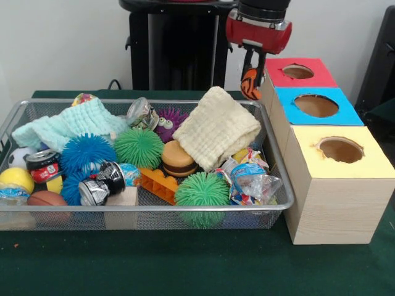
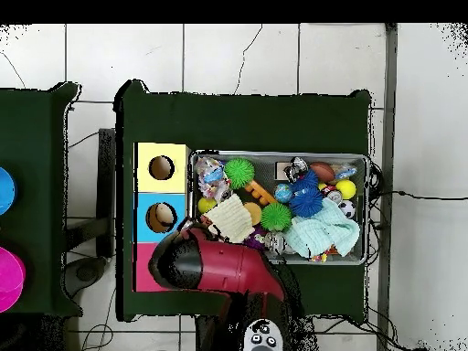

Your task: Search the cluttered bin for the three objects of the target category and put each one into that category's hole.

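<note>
- Orange black-striped tiger toy (image 1: 249, 84) hangs clamped in the jaws of the gripper (image 1: 252, 81), just beside the red-topped box's hole (image 1: 298, 71).
- Step in hand: carrying to the hole.
- Next: centre over the hole, then release.
- Wire-mesh bin (image 1: 274, 161) holds the remaining clutter.

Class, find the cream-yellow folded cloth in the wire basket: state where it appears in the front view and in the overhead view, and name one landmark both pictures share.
Front view: the cream-yellow cloth lies in the basket's far right part, nearest the boxes.
Overhead view: the cloth lies at the basket's left end, beside the blue-topped box, just above the red arm.
Shared landmark: the yellow-topped box beside the basket.
</note>
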Motion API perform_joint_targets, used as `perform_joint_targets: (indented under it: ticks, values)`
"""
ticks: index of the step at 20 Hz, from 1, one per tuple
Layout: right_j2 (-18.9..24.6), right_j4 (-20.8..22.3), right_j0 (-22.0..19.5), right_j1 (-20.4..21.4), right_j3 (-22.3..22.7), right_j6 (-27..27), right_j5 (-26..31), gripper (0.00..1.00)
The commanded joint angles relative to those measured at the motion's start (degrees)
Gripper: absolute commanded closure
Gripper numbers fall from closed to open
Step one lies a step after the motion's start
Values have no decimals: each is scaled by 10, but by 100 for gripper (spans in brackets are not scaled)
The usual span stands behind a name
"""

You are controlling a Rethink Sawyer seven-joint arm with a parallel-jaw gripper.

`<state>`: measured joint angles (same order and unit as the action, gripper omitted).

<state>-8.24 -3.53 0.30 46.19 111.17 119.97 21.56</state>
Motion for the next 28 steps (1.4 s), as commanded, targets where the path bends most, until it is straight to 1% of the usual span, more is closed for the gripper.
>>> perform_joint_targets:
  ticks: [1,2,5,7,8,10,12,14,15,16,18,23,27,28]
  values:
    - [-10,-72,22,9,100,180,58,100]
    - [-16,-79,29,10,107,183,57,100]
    - [-47,-93,65,11,108,201,74,100]
    - [-65,-106,92,19,121,218,88,100]
    - [-68,-115,100,23,130,223,92,100]
    - [-78,-128,121,27,134,235,102,100]
    - [-74,-146,129,25,143,240,97,100]
    - [-66,-164,134,26,157,241,89,100]
    - [-58,-173,129,22,159,237,83,100]
    - [-41,-190,121,17,169,236,73,100]
    - [-24,-211,118,12,180,238,58,100]
    - [-15,-231,119,3,189,234,35,100]
    - [11,-249,98,-15,204,211,-8,100]
    - [25,-258,92,-24,206,207,-20,100]
